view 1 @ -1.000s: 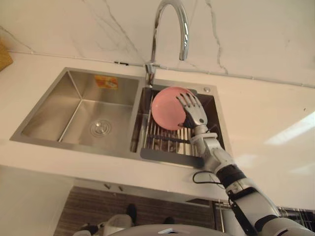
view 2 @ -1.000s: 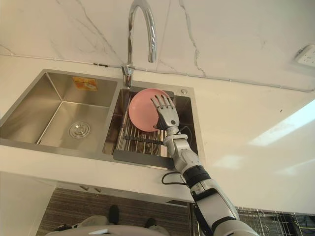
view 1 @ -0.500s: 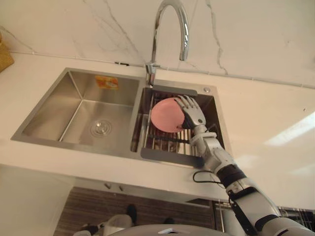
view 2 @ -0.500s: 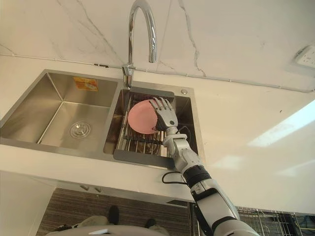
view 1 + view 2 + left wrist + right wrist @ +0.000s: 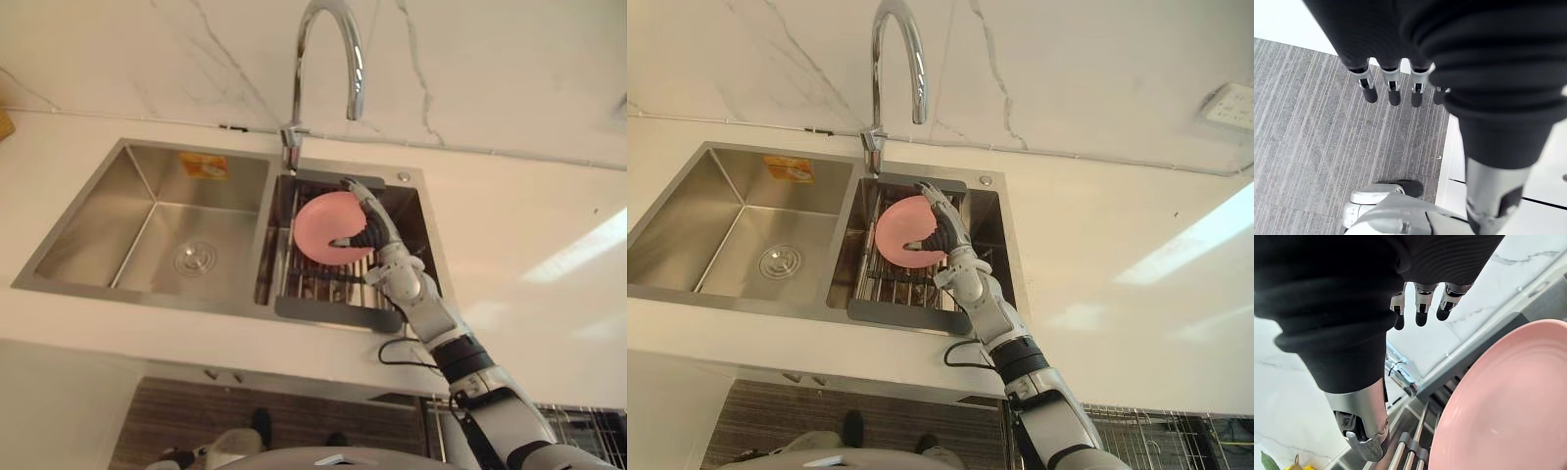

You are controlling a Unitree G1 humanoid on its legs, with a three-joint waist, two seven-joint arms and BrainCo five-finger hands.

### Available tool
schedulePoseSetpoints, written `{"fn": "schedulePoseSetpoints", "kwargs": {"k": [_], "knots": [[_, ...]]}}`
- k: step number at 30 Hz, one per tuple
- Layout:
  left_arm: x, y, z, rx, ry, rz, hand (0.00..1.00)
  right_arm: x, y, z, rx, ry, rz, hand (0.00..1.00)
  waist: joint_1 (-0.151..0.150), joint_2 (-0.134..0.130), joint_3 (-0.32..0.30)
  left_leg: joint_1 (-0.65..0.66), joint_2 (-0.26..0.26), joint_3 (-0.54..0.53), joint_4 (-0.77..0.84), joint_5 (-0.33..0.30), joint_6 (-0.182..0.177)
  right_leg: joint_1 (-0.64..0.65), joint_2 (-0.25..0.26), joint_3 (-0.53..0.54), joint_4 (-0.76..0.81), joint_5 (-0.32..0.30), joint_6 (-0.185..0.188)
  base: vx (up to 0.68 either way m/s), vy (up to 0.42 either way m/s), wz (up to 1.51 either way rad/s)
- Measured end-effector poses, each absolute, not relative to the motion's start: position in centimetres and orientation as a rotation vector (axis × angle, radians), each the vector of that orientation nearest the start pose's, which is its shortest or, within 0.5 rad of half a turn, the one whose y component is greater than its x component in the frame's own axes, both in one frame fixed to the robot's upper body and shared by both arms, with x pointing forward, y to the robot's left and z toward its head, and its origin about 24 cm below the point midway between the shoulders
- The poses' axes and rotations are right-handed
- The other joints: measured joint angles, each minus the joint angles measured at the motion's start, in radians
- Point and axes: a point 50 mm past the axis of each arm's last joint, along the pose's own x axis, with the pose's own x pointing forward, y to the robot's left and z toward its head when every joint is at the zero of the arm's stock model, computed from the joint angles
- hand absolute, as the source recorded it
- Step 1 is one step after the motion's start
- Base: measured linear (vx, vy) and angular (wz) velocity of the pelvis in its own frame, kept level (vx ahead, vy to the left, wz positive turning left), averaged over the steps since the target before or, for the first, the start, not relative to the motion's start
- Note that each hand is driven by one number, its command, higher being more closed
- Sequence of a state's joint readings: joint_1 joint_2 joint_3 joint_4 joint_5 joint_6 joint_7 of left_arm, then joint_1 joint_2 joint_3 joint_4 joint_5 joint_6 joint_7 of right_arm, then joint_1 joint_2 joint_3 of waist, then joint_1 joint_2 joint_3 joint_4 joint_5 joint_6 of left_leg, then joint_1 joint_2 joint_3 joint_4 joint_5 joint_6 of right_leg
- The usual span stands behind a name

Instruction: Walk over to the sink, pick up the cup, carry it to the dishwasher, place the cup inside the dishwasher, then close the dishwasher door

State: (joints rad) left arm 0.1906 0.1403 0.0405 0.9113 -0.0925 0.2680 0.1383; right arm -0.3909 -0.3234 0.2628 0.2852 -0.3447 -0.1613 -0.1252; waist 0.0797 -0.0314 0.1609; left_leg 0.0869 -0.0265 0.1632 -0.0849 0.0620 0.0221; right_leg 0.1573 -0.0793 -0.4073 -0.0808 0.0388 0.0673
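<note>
No cup shows; a pink round dish (image 5: 328, 225) stands tilted on the wire rack (image 5: 328, 286) in the sink's right basin. My right hand (image 5: 377, 237) reaches in from the right. It is open, its fingers arched over the dish's far rim and its thumb by the near rim. In the right wrist view the fingers (image 5: 1421, 313) point almost straight past the dish (image 5: 1508, 401), and the thumb (image 5: 1366, 431) stands apart from it. My left hand (image 5: 1393, 90) hangs open over the grey floor.
A tall chrome faucet (image 5: 323, 59) arches over the divider between the basins. The left basin (image 5: 186, 230) holds a drain only. White countertop (image 5: 529, 255) surrounds the sink. A wire dishwasher rack (image 5: 1156, 423) shows at the lower right, below the counter edge.
The dish has dropped lower onto the rack since a second ago. My right hand has turned from flat over the dish's right side to sideways, fingers arched over its rim. The camera has shifted slightly.
</note>
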Motion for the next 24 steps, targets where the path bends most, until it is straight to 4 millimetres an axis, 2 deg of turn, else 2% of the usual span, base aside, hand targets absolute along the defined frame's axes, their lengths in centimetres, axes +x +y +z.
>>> {"fn": "schedulePoseSetpoints", "kwargs": {"k": [4, 10, 17, 24], "knots": [[5.3, 21.8, -16.3, 0.1, 1.357, 0.309, 0.0, 30.6, -13.6, 8.2, -0.684, -0.273, 0.256, 0.0, -0.011, 0.0, 0.0, 0.002, 0.002, 0.011, 0.0, -0.006, -0.008, -0.004, 0.001, 0.015, 0.0, 0.0, 0.0, -0.01, 0.021, -0.11], [5.3, 21.9, -16.2, 0.104, 1.362, 0.311, 0.0, 29.9, -13.5, 7.1, -0.698, -0.224, 0.342, 0.0, -0.024, -0.001, -0.002, 0.002, 0.005, 0.033, 0.0, -0.011, -0.007, -0.014, 0.003, 0.038, 0.0, 0.002, 0.002, 0.0, 0.025, -0.11], [5.2, 22.0, -16.3, 0.107, 1.367, 0.31, 0.0, 29.4, -13.8, 6.6, -0.93, -0.261, 0.372, 0.0, -0.024, -0.004, -0.011, 0.002, 0.006, 0.036, 0.0, -0.012, -0.006, -0.016, 0.003, 0.039, 0.0, 0.005, -0.003, 0.02, 0.01, -0.02], [5.2, 22.1, -16.2, 0.11, 1.367, 0.31, 0.0, 29.3, -13.8, 6.9, -1.15, -0.44, 0.242, 0.0, -0.021, -0.009, -0.015, 0.002, 0.006, 0.031, 0.0, -0.01, -0.002, -0.015, 0.003, 0.036, 0.0, 0.005, -0.003, 0.0, 0.002, 0.0]]}}
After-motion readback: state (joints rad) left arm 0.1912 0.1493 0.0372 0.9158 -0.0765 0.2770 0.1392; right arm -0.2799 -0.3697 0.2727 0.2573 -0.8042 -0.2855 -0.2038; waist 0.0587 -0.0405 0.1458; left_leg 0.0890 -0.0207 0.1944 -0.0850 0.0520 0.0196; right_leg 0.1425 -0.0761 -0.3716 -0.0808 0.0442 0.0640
